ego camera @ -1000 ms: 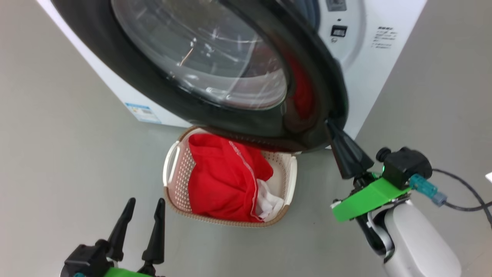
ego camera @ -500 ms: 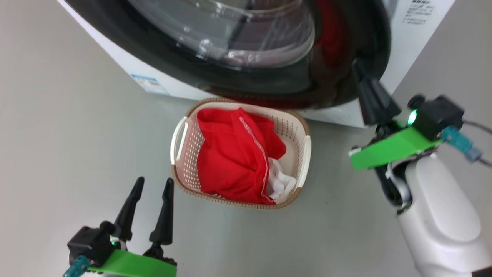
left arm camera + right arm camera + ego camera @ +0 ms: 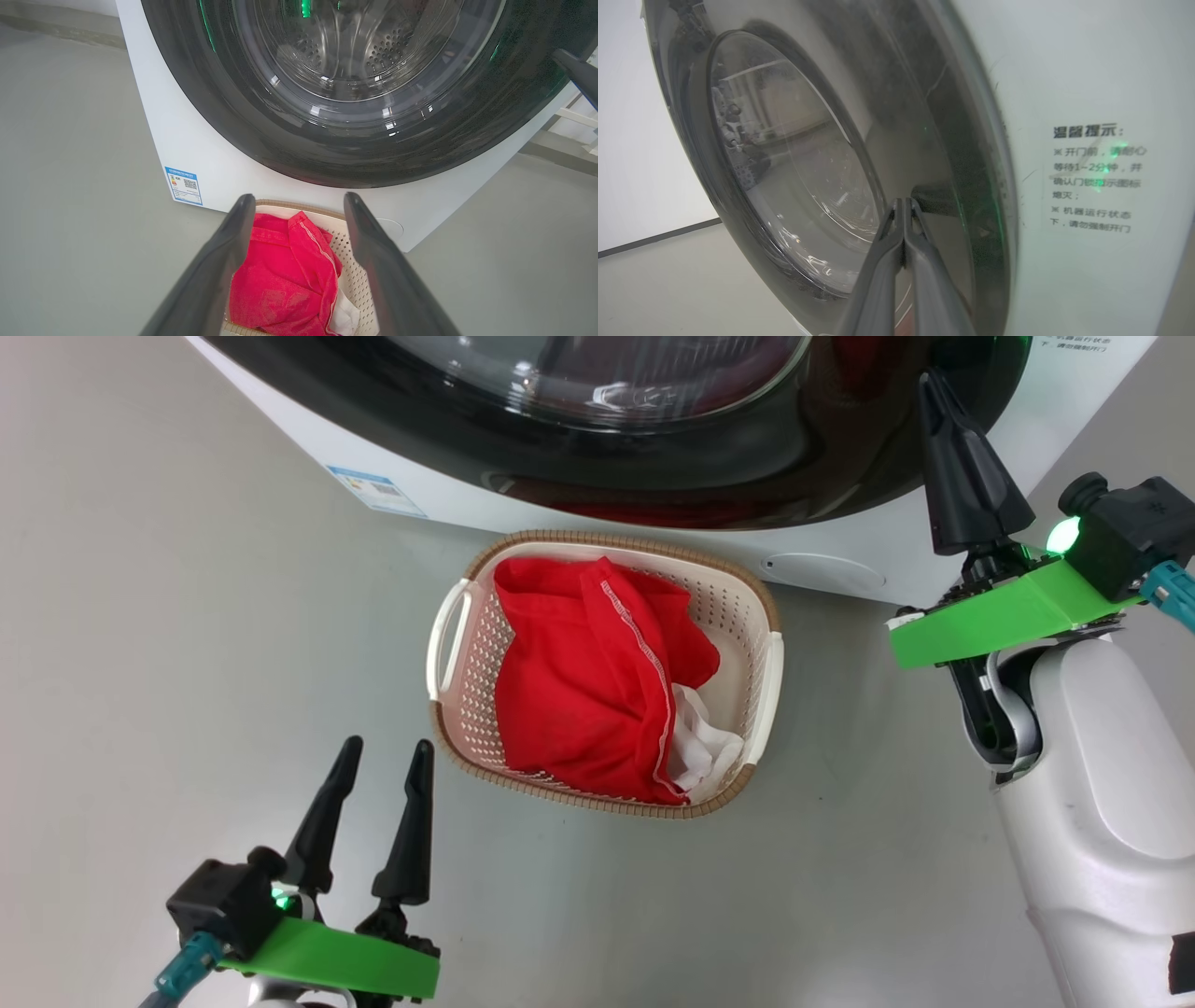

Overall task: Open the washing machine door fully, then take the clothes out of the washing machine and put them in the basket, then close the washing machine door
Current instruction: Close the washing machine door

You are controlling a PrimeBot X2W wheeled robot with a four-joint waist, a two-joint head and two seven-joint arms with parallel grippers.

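Two grippers in the head view, neither holding anything. Left gripper (image 3: 388, 744) at lower left, hovering above the grey floor (image 3: 187, 663), fingers spread wide with nothing between them; near the front left corner of the basket (image 3: 733, 616) but apart from it. Right gripper (image 3: 927, 387) at upper right, fingers pressed together into a single dark point, nothing pinched between them; tips at the right-hand part of the washing machine door (image 3: 653, 467), on its glossy black rim, apparently touching, meeting their own reflection in the right wrist view. Door lying flat against the front of the white washing machine (image 3: 467, 490); whether latched, impossible to tell. Perforated steel drum (image 3: 387, 51) visible through the clear glass bowl (image 3: 355, 56) in the left wrist view. Basket cream and perforated, with brown woven-look rim, upright on the floor just in front of the machine, below the lowest arc of the door. Red clothes (image 3: 579, 681) heaped inside the basket, filling most of it, with a white-stitched seam down the middle and a white panel at the near right corner. Red reflection in the black rim directly above. Small blue label (image 3: 376, 492) at the machine's lower front corner, left of the basket. Printed notice (image 3: 1094, 179) on the white front just beside the door rim. Green bracket (image 3: 1008, 616) and lit green lamp (image 3: 1060, 535) behind the right gripper's fingers.
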